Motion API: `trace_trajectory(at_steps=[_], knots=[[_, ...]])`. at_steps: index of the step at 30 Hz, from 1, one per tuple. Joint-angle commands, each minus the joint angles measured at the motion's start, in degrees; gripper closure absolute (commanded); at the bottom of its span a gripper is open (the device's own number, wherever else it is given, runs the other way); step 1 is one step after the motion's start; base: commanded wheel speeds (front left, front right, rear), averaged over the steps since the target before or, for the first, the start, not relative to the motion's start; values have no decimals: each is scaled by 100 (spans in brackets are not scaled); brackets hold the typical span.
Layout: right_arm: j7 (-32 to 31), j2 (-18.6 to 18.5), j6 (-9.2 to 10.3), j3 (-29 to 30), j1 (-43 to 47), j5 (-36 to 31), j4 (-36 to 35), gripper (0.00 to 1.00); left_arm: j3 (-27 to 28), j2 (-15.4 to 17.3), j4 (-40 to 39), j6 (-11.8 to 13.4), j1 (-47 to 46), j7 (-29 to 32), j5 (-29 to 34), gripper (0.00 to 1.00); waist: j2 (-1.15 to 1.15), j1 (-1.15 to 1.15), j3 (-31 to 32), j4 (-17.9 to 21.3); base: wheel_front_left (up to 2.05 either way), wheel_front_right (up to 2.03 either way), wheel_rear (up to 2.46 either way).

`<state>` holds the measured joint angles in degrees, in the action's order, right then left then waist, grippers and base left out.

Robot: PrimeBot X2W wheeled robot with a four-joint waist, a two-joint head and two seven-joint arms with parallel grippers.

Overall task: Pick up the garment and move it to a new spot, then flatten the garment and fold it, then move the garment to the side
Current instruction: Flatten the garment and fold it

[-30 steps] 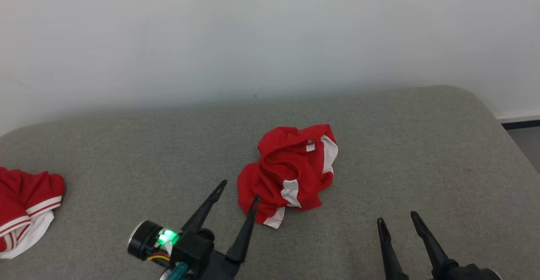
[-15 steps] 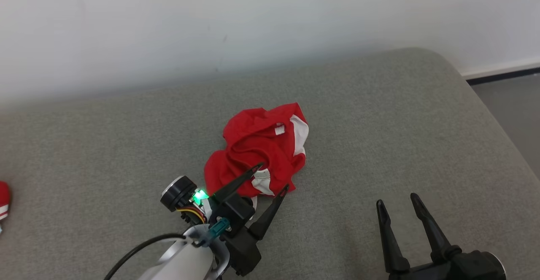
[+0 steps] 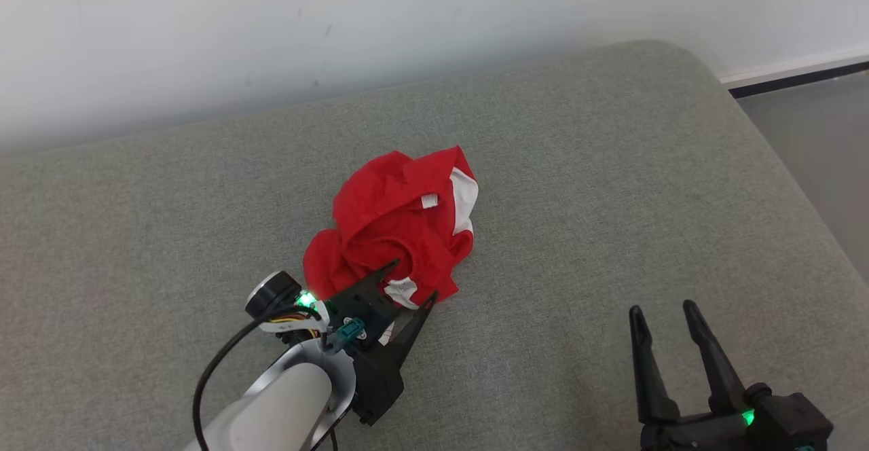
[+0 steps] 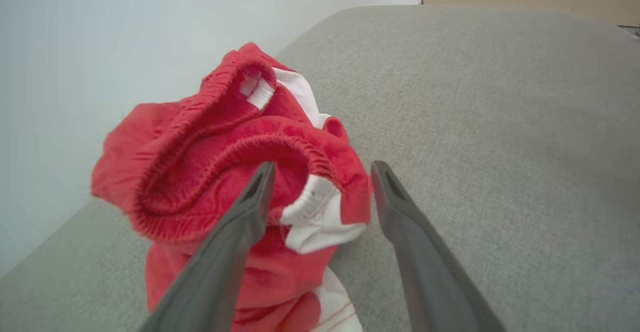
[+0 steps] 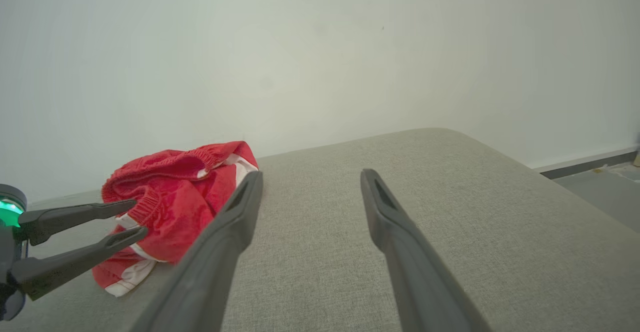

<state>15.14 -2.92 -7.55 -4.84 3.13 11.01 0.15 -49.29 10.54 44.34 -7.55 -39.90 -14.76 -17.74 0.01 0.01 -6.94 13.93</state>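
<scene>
A crumpled red garment (image 3: pixel 397 230) with white panels and an elastic waistband lies bunched on the grey cushion. My left gripper (image 3: pixel 413 281) is open at the near edge of the garment (image 4: pixel 240 172); one finger lies over the red cloth and the other reaches just past its white hem, with a fold of waistband between them. From the right wrist camera the garment (image 5: pixel 175 197) shows at the left with the left gripper (image 5: pixel 135 217) against it. My right gripper (image 3: pixel 663 312) stands open and empty well to the right, above bare cushion.
The grey cushion (image 3: pixel 611 186) runs back to a white wall (image 3: pixel 339 23). Its rounded right edge drops to grey floor (image 3: pixel 815 138) with a dark baseboard. Bare cushion lies to the left and right of the garment.
The head camera has turned right and down, so the whole picture has shifted and the second red cloth at the far left has left the picture. My left gripper has reached forward onto the garment's near edge.
</scene>
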Motion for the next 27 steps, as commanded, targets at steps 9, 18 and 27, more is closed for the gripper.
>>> trace_trajectory(at_steps=[9, 18, 27], knots=[[0, 3, 12, 18, 46, 63, 25, 0, -671, -3, 241, 13, -248, 108, -858, 100, -1, -1, 57, -120, 0, 0, 0], [-1, 5, 12, -13, 115, 243, 175, 0, -789, 115, -1182, 13, -301, 548, -3542, 100, -1, -1, 424, 116, 0, 0, 0], [-1, 2, 12, 31, 54, 473, 146, 0, -85, 199, -1983, 12, -1375, 991, -5255, 100, -1, -1, 644, 537, 0, 0, 0]])
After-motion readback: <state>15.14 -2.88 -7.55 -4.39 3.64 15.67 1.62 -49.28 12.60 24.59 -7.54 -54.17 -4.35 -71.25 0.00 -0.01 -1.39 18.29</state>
